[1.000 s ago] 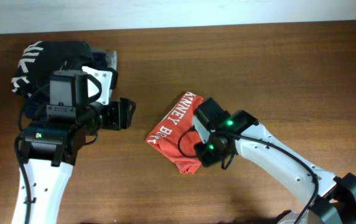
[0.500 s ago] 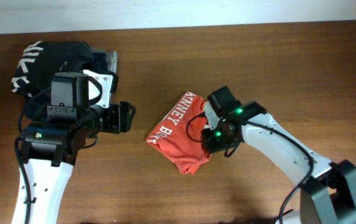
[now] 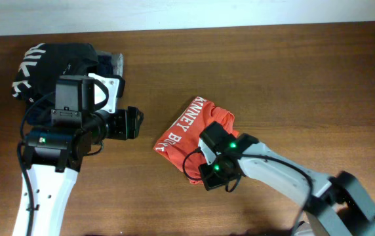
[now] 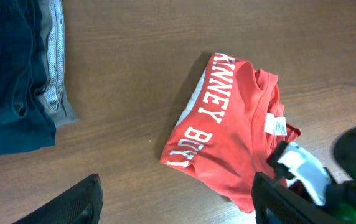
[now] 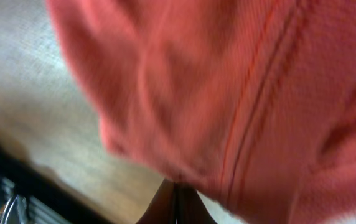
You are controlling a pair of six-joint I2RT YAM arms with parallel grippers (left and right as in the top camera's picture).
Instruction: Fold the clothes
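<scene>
1. Where the right pincer [image 5: 175,199] met the cloth, its jaws were clenched tight with no gap showing. Orange-red fabric touched the tips. The wrist view was too blurred to tell whether any cloth was caught between them.
2. Just ahead of those tips, the T-shirt [image 5: 228,81] filled the wrist view with soft folds and one stitched seam running away from the pincer.
3. From overhead, the right pincer [image 3: 206,180] sat at the lower corner of the T-shirt [image 3: 187,128]. The shirt lay as a rumpled, partly folded bundle on the table [image 3: 273,78], spreading away from the pincer towards the far side.
4. A small white label [image 4: 276,126] lay on the shirt's side nearer the right pincer. The white lettering [image 4: 212,106] ran along the edge farther from it.
5. Beyond that lettered edge, the left pincer [image 3: 132,122] hung released with its fingers spread wide and nothing between them. It was over bare wood, well apart from the shirt, which lay ahead of it between the two pincers.
6. Farthest off, behind the left pincer, a black garment with white letters [image 3: 43,65] lay heaped. Navy and grey folded garments [image 4: 16,81] sat beside it.
</scene>
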